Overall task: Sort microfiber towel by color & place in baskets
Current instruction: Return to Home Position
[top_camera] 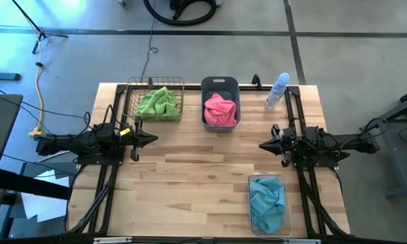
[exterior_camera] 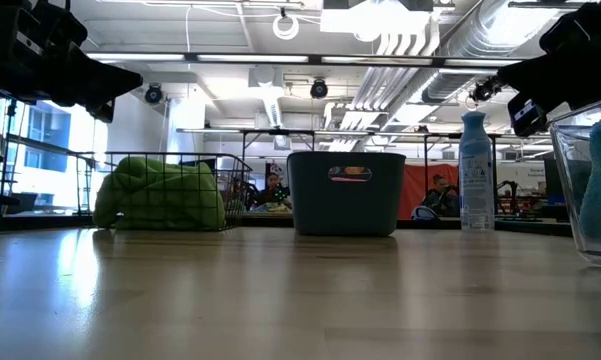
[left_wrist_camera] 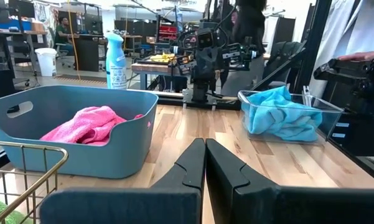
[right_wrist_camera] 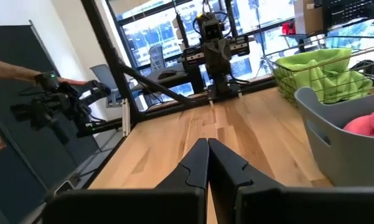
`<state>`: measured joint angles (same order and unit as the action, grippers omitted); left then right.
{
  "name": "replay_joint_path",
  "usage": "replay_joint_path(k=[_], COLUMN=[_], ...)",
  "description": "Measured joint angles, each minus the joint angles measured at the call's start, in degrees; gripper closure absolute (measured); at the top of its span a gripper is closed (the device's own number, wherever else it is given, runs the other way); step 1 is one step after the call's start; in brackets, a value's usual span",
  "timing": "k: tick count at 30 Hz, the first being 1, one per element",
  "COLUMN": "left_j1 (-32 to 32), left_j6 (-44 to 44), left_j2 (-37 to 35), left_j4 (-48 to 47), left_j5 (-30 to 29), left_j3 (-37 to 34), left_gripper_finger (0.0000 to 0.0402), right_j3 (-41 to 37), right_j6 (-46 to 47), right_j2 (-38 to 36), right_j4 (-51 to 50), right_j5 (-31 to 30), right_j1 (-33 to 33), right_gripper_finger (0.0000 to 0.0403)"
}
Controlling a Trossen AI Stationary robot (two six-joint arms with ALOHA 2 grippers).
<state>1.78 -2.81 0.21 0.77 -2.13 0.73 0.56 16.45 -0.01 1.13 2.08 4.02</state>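
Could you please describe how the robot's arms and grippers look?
Both arms are black and jointed. The left gripper and right gripper each have two dark, angular, tapering fingers. A yellow tag marks the left wrist; a black cable loops behind the right arm.

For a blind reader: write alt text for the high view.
Sorted towels on a wooden table: green towels in a copper wire basket, pink towels in a grey-blue tub, light blue towels in a clear bin. The left gripper and right gripper hover shut, facing each other. A spray bottle stands right of the tub.
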Motion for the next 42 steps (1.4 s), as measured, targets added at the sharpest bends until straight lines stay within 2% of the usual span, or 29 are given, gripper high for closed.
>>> replay_joint_path(k=[42], left_j1=[-0.8], left_j6=[0.0], left_j2=[0.5], left_j4=[0.0], left_j5=[0.0], left_j3=[0.0], left_gripper_finger=[0.0401], right_j3=[0.0], right_j6=[0.0], right_j2=[0.8], right_j4=[0.1], right_j5=[0.0], right_j1=[1.0], right_gripper_finger=[0.0402])
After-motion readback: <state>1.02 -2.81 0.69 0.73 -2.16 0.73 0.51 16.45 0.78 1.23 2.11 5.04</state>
